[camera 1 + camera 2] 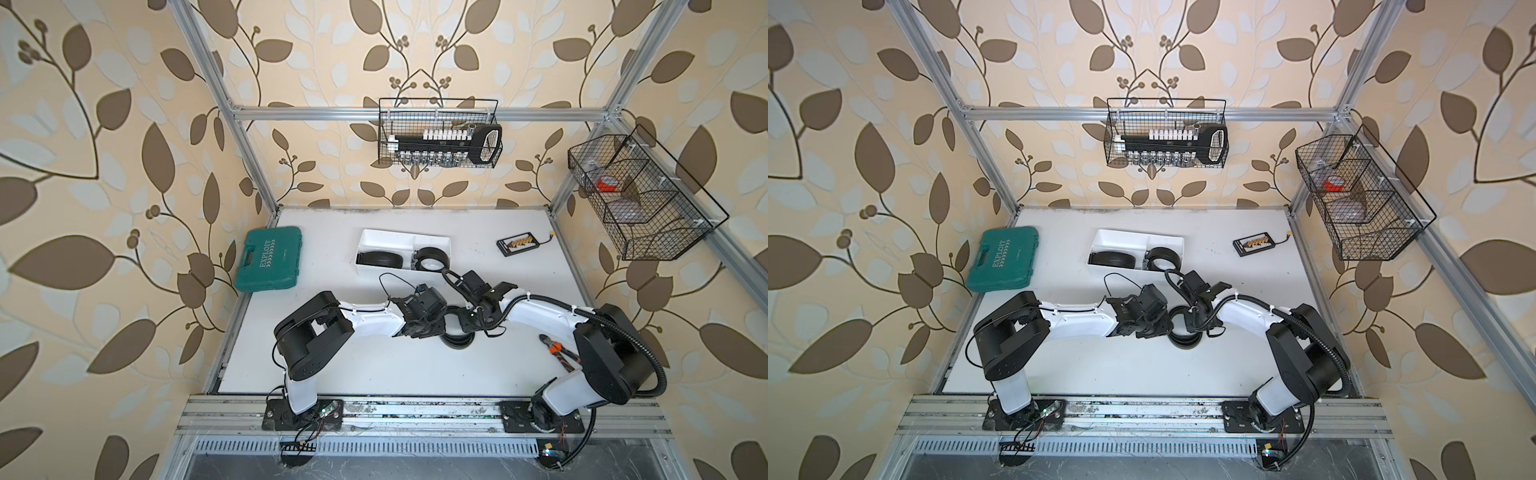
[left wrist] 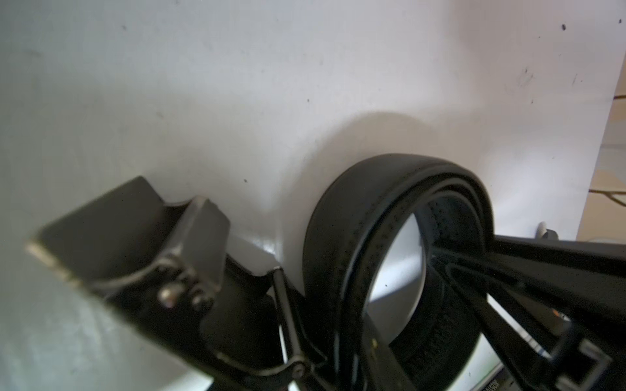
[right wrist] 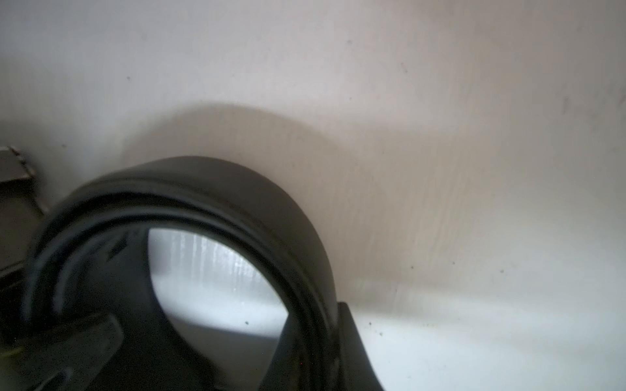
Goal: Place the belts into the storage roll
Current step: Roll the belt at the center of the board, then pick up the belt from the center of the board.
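- In both top views the storage roll (image 1: 399,233) (image 1: 1133,233) sits at 12 o'clock on the worktop (image 1: 374,365) and holds two stowed belts (image 1: 380,258). The third belt (image 1: 457,340) stands coiled at its 5 o'clock, between both arms.
- Left wrist: the left claw (image 2: 271,247) is closed on the coil's wall.
- Right wrist: the right claw (image 3: 315,325) pinches that wall. The strap looks light and springy, so it would likely unwind unless held across all layers.
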### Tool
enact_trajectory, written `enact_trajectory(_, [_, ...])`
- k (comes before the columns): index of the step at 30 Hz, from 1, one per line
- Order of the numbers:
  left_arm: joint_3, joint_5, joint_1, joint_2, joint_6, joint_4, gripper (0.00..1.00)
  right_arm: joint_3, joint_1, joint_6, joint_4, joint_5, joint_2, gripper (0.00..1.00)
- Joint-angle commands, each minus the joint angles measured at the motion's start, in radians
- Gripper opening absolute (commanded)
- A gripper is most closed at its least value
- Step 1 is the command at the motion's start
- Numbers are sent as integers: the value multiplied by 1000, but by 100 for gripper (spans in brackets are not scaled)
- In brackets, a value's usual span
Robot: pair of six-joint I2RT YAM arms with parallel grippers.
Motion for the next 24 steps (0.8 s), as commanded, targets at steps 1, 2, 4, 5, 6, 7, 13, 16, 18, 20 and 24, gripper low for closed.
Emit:
enact_trajectory(1, [-22,39,-9,12,95,-241,12,54,7,-46,-57,-122,-40,0])
enact_trajectory(2, [-11,46,-7,4,108,-267,8,60,4,-50,-55,-158,-51,1])
enact_trajectory(4, [8,60,-7,-21,141,-320,0,76,-4,-56,-55,-230,-80,4])
enact_trajectory(5, [14,65,-5,-35,159,-346,0,84,-12,-60,-53,-267,-91,7])
enact_trajectory(6, [20,66,-4,-56,174,-375,0,92,-23,-64,-53,-312,-105,11])
enact_trajectory(7, [24,67,-2,-77,190,-399,0,102,-34,-66,-54,-346,-116,19])
enact_trajectory(13, [84,108,33,-152,291,-566,0,134,-91,-66,-46,-474,-185,69])
enact_trajectory(16, [109,147,88,-187,348,-648,0,151,-110,-81,-31,-456,-304,89])
enact_trajectory(18, [138,150,121,-208,389,-710,0,179,-110,-131,-70,-430,-350,94])
enact_trajectory(20, [173,136,138,-217,424,-766,0,200,-104,-176,-132,-406,-369,99])
enact_trajectory(24, [156,158,139,-221,423,-742,0,137,-25,-182,-138,-276,-459,99])
